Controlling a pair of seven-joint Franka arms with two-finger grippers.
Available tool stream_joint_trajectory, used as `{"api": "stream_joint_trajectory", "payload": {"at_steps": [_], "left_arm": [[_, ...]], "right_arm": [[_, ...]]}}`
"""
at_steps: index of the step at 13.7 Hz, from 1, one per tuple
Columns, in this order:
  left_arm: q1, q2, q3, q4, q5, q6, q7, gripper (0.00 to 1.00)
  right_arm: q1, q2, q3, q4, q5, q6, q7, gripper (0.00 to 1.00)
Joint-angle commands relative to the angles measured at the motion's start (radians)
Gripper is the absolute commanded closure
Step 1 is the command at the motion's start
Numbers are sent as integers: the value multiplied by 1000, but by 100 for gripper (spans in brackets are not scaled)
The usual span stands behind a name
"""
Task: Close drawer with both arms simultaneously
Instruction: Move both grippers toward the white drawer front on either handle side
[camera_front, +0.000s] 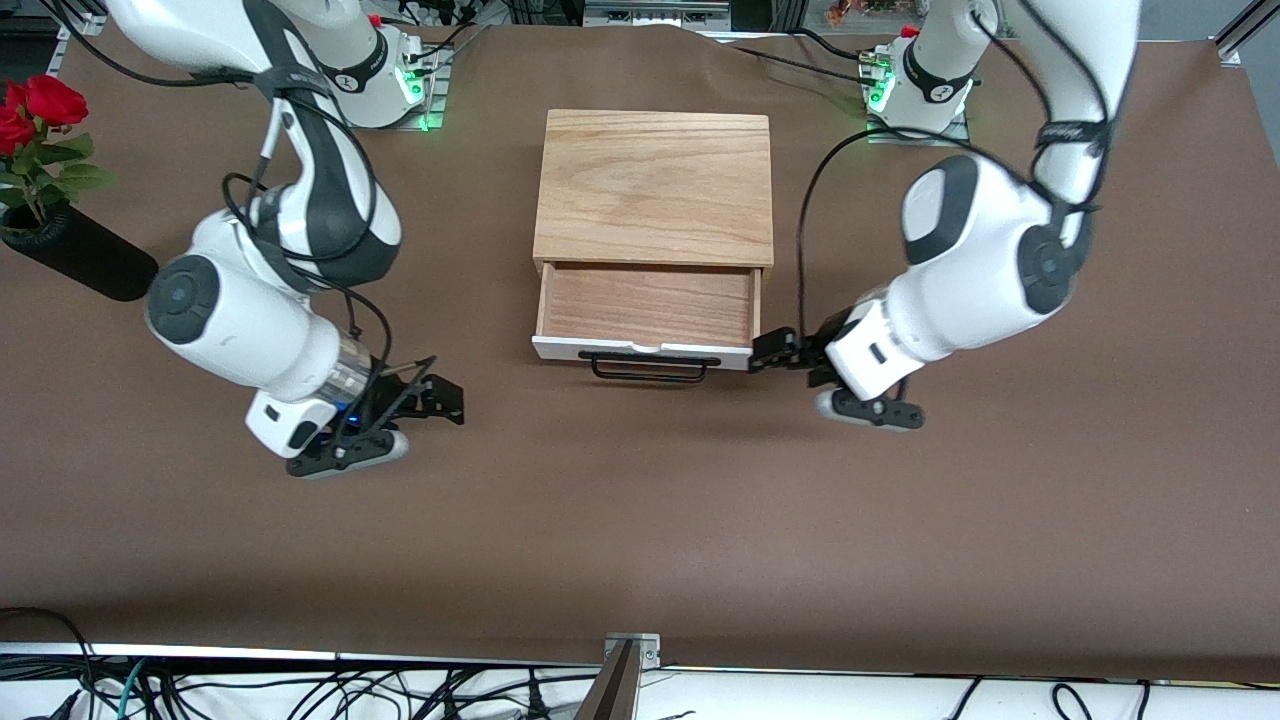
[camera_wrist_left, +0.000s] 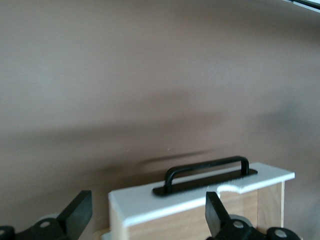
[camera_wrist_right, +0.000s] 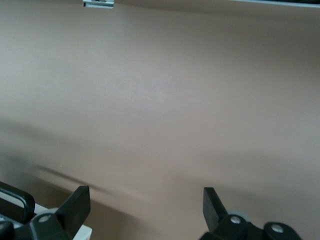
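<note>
The light-wood box (camera_front: 655, 185) stands mid-table. Its drawer (camera_front: 648, 305) is pulled out toward the front camera, showing its white front panel (camera_front: 560, 347) and black bar handle (camera_front: 650, 367). My left gripper (camera_front: 766, 352) is high at the front panel's corner toward the left arm's end of the table. In the left wrist view it (camera_wrist_left: 147, 215) is open, with that corner of the panel (camera_wrist_left: 200, 192) and the handle (camera_wrist_left: 207, 170) between its fingers. My right gripper (camera_front: 445, 397) hangs high over bare table off the drawer's other corner, apart from it. It (camera_wrist_right: 145, 207) is open and holds nothing.
A black vase (camera_front: 85, 255) with red roses (camera_front: 35, 110) lies at the right arm's end of the table. A metal bracket (camera_front: 632, 650) sits at the table's edge nearest the front camera. Brown cloth (camera_front: 640, 520) stretches between the drawer and that edge.
</note>
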Motion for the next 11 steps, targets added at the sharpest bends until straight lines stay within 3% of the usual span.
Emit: {"api": "stream_joint_trajectory", "payload": {"at_steps": [1, 3, 7, 11], "left_arm": [[-81, 80, 12, 23, -39, 119, 17, 0], [-90, 147, 11, 22, -42, 138, 22, 0], [-115, 143, 1, -1, -40, 95, 25, 0], [-112, 142, 1, -1, -40, 13, 32, 0]], "right_arm": [[31, 50, 2, 39, 30, 24, 6, 0], [54, 70, 2, 39, 53, 29, 12, 0], [103, 107, 2, 39, 149, 50, 7, 0], [137, 119, 4, 37, 172, 44, 1, 0]]}}
